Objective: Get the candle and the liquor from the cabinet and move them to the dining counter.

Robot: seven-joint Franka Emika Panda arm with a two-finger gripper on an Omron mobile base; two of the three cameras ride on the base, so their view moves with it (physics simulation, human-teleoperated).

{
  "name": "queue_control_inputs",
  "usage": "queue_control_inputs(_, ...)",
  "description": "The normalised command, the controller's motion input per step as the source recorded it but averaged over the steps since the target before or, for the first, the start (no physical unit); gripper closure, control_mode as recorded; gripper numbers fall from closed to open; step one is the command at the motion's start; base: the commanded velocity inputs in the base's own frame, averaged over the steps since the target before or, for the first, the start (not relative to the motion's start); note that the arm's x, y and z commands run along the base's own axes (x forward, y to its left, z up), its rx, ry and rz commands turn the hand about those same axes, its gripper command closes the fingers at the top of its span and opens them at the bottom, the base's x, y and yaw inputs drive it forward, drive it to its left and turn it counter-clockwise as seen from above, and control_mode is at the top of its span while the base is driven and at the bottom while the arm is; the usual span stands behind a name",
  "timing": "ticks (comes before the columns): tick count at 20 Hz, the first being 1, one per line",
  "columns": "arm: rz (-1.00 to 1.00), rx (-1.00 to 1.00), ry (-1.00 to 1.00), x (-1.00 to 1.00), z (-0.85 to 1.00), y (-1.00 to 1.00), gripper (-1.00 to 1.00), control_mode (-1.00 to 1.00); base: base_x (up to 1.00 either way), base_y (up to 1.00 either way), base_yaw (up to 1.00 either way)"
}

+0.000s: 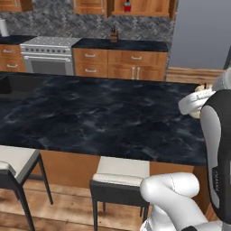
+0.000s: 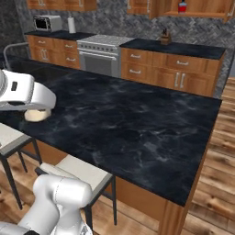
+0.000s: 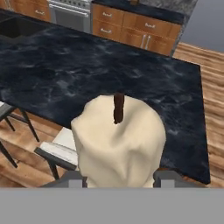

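The arm reaches level over the near edge of the dining counter (image 1: 99,117), its gripper (image 3: 118,180) clamped on the cream candle (image 3: 118,140), held just above the black slab. The liquor (image 2: 182,6) stands in the open cabinet (image 2: 202,8) across the kitchen.

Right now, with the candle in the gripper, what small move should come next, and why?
Probably lower the candle onto the dining counter, then open. The gripper is shut on it above the black slab, and the liquor waits in the cabinet.
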Motion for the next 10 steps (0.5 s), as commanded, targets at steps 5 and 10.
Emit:
queue_control_inputs(5, 0.00, 0.00, 0.00, 0.20, -0.01, -0.05, 1.00, -1.00, 0.80, -0.01, -0.02)
queue_control_inputs(10, 0.05, 0.00, 0.01, 1.00, -0.37, -0.35, 1.00, -1.00, 0.00, 0.00, 0.00)
